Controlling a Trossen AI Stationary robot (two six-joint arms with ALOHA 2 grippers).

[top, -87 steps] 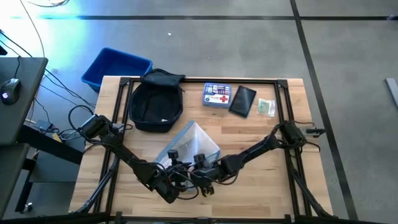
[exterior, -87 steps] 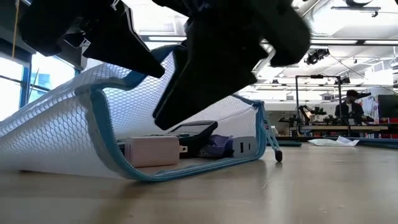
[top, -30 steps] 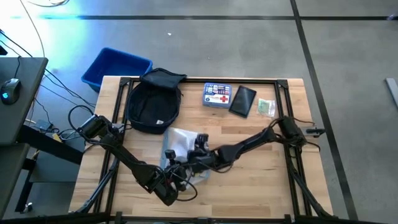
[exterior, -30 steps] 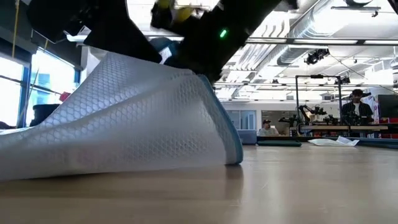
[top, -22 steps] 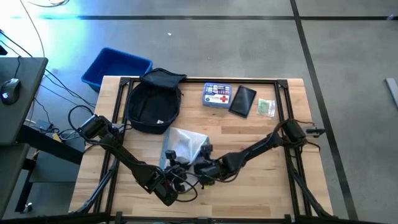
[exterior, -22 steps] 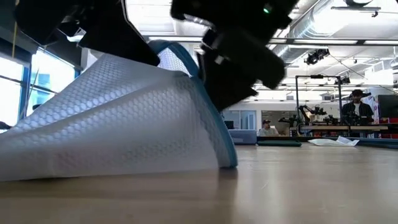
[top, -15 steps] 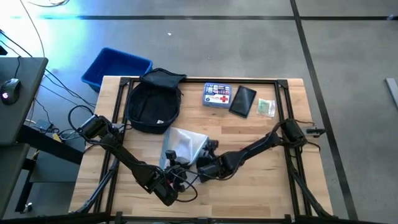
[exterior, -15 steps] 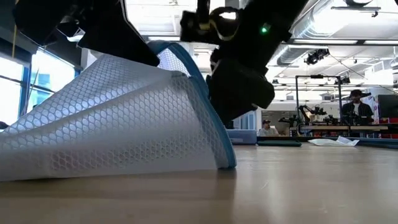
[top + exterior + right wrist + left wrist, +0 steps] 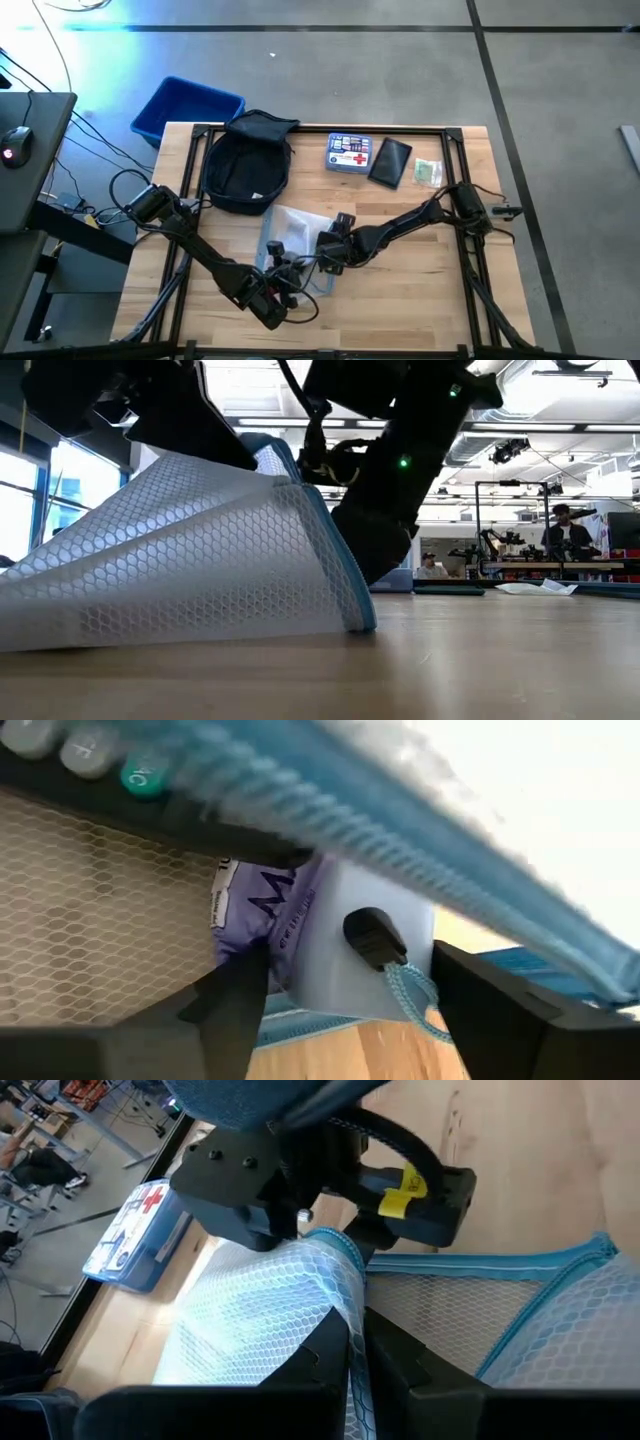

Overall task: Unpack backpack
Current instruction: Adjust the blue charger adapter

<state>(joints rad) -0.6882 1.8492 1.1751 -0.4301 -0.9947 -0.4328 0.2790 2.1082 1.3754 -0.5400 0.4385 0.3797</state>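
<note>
Bin (image 9: 186, 108): blue plastic, on the floor just off the worktop's far left corner.
Backpack (image 9: 247, 165): dark, lying flat by the far edge of the worktop (image 9: 420, 300), toward its left corner, flap end touching that edge; neither gripper touches it.
Left gripper (image 9: 283, 266): near the front edge, left of centre; fingers (image 9: 330, 1355) pressed together on a fold of the white mesh pouch (image 9: 296, 240), which the low view shows held up like a tent.
Mesh pouch: white honeycomb net with blue zipper trim (image 9: 340, 565), mid-worktop, in front of the backpack and touching it.
Right gripper (image 9: 327, 250): at the pouch's right side, reaching into its opening; fingers (image 9: 235, 1000) apart, either side of a pale block with a dark stud (image 9: 360, 950) and a purple packet (image 9: 250, 915); contact with them cannot be told.
First-aid box (image 9: 349, 154): blue and white with a red cross, by the far edge, right of the backpack.
Black pouch (image 9: 390, 162): flat, just beside the box.
Small packet (image 9: 428, 173): greenish, near the far right corner.
</note>
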